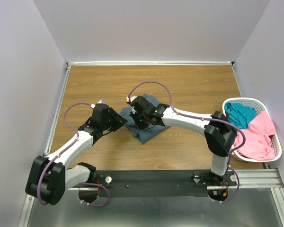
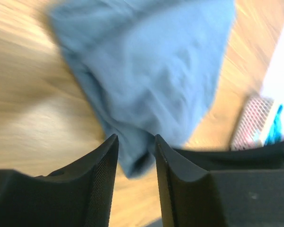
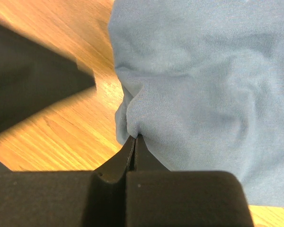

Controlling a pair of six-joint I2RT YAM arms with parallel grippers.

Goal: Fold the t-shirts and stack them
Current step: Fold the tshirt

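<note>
The slate blue-grey t-shirt [image 1: 146, 130] lies bunched at the middle of the wooden table [image 1: 189, 80], partly under both arms. My right gripper [image 3: 135, 138] is shut on a fold at the shirt's [image 3: 203, 85] edge. My left gripper [image 2: 136, 142] is open, its fingers [image 2: 104, 161] either side of a hanging corner of the shirt [image 2: 142, 71], with a gap on both sides. The pink t-shirt [image 1: 260, 137] and the teal t-shirt [image 1: 240, 115] lie crumpled in the white basket [image 1: 246, 100] at the right.
The basket also shows blurred at the right of the left wrist view [image 2: 255, 124]. White walls close in the table on three sides. A black rail [image 1: 156, 179] carries the arm bases at the near edge.
</note>
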